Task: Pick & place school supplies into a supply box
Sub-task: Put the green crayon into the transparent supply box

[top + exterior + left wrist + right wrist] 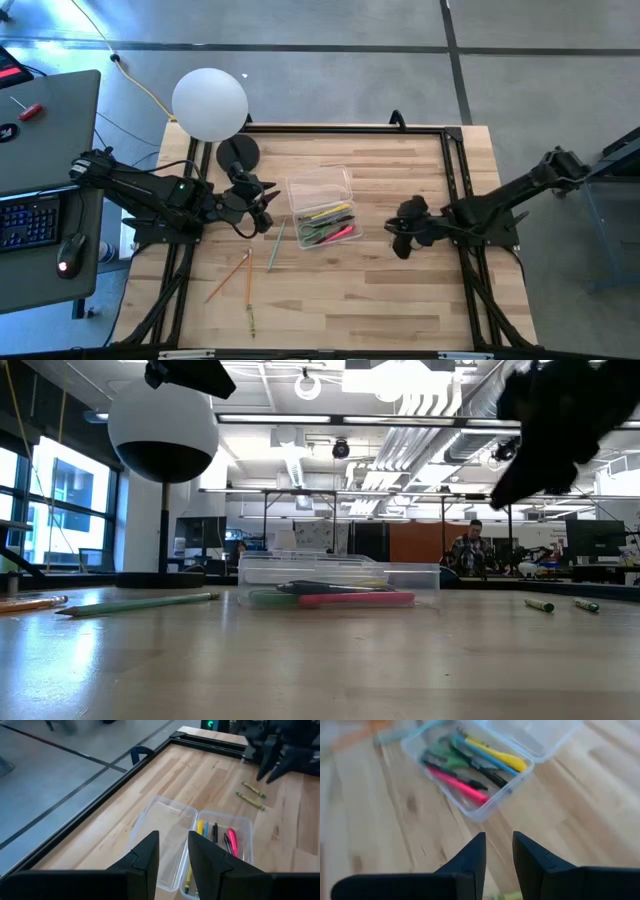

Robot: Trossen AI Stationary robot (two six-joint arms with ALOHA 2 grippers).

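The supply box [322,208] lies open in the middle of the table [400,300] and already holds a yellow pen, a pink pen [462,787], a black pen and the green-handled scissors, while an orange pencil [228,277] and a green pencil [274,247] lie on the wood on the left side. The right gripper [403,243] hangs over the two small yellow-green pieces [252,795], its fingers a little apart and, I judge, holding nothing, so the step in hand seems to be picking one of them. The next move, I think, needs a careful descent and a precise closing on such a thin piece, while the left gripper [262,215], fingers apart and empty, waits just beside the box.
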